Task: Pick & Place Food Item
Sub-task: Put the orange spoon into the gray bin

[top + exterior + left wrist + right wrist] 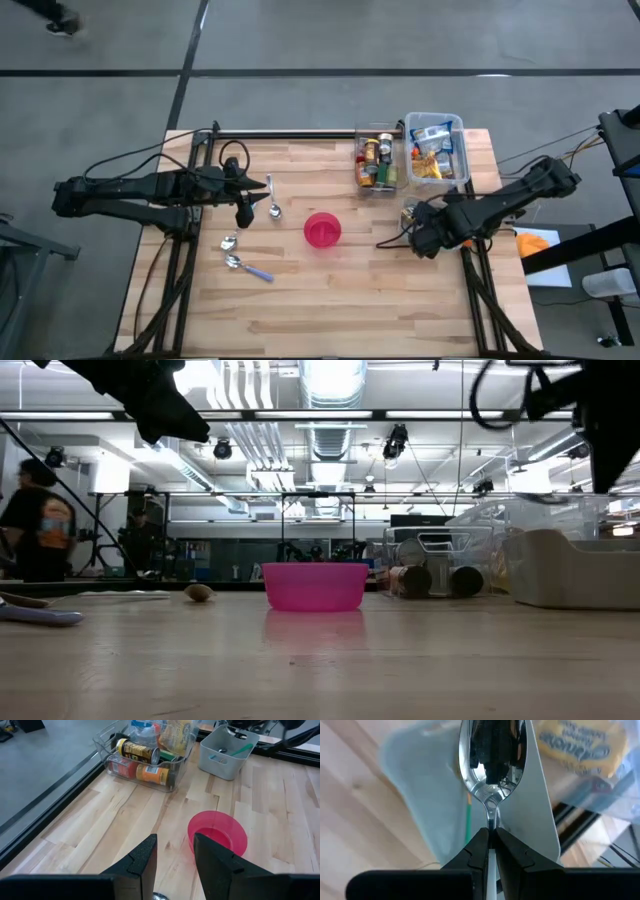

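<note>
Pale wood-plank tabletop (330, 295); workshop room with ceiling ducts behind. Round pink plastic bowl (322, 230) near centre. Clear bins of food (378, 160) at far edge. Right claw (491, 851) pinches shiny metal spoon (491, 757); left claw (174, 862) spread.

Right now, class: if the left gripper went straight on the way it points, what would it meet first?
Probably the pink bowl, which lies just ahead of the left gripper. The bin of cans lies farther off to one side. Depth is unclear.
</note>
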Motion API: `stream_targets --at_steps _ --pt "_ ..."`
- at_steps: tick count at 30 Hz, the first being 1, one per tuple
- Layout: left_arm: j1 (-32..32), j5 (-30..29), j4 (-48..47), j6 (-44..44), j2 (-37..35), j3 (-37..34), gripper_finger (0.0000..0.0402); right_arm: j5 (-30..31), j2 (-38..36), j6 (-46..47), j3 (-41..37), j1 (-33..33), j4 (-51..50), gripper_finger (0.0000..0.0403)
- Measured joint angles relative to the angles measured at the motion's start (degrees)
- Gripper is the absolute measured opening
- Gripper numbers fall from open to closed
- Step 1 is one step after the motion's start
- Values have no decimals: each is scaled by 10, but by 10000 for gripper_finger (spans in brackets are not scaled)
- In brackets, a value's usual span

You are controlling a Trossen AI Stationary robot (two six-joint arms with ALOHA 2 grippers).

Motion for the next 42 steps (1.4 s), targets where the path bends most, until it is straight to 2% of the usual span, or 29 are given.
stream_targets --at_steps 9,16,29,34,38,42 --pt "0 0 0 0 0 0 129 8 -1 -13 -90 0 94 24" --pt "0 0 0 0 0 0 129 67 -1 -15 -139 0 139 24" --pt "0 0 -1 0 0 0 129 68 -1 -8 -179 0 196 24" --pt "0 0 -1 0 0 0 129 70 -1 43 -180 0 199 24" --pt "0 0 -1 0 0 0 129 70 -1 39 -180 0 199 24" --pt "0 0 -1 0 0 0 129 71 -1 40 -181 0 198 41"
